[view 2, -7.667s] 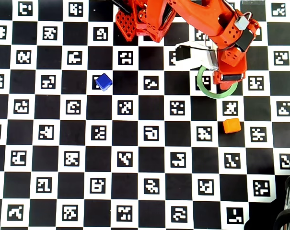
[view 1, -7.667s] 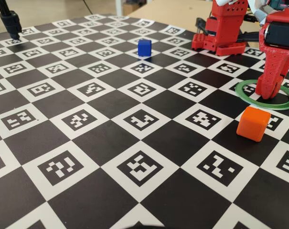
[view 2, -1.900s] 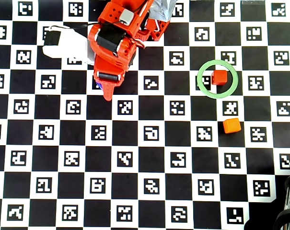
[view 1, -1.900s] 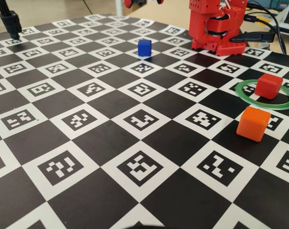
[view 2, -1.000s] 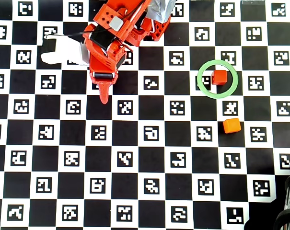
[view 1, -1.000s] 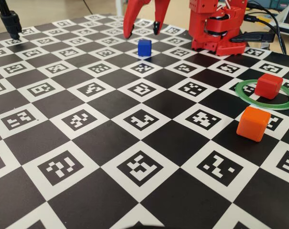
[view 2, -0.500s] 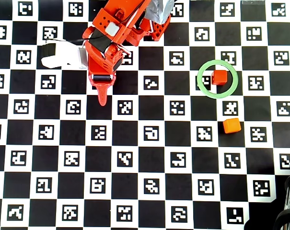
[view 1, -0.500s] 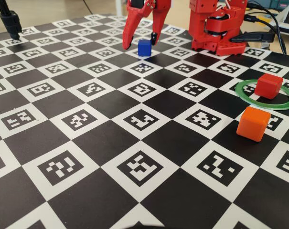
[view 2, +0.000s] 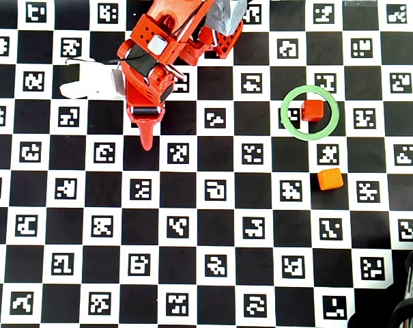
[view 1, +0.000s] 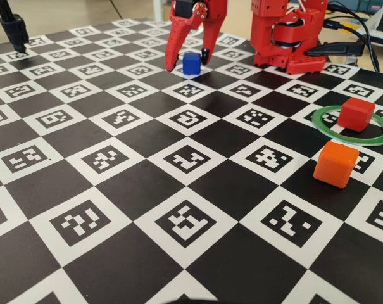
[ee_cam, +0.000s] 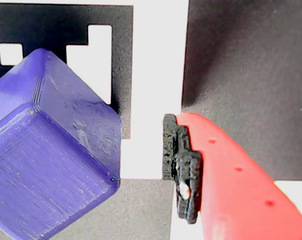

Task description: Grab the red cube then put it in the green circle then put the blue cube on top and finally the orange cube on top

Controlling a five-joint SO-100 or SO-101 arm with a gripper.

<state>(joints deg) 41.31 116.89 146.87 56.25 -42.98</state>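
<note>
The blue cube (view 1: 191,63) sits on the board at the far side, between the two red fingers of my gripper (view 1: 188,63), which is open and low around it. In the wrist view the blue cube (ee_cam: 46,155) fills the left; a white gap separates it from the black pad (ee_cam: 183,165) of the one visible finger. From overhead the arm hides this cube under the gripper (view 2: 146,128). The red cube (view 1: 356,114) (view 2: 313,110) rests inside the green circle (view 1: 343,137) (view 2: 286,125). The orange cube (view 1: 335,163) (view 2: 330,179) lies just outside the ring, nearer the fixed camera.
The arm's red base (view 1: 286,38) stands at the board's far edge with cables (view 1: 359,38) trailing to the right. A black post (view 1: 14,28) stands at the far left corner. A white block on the wrist (view 2: 90,78) juts left of the arm.
After leaving the red cube in the ring, the arm swung over to the blue cube. In the last second the open fingers came down on either side of it.
</note>
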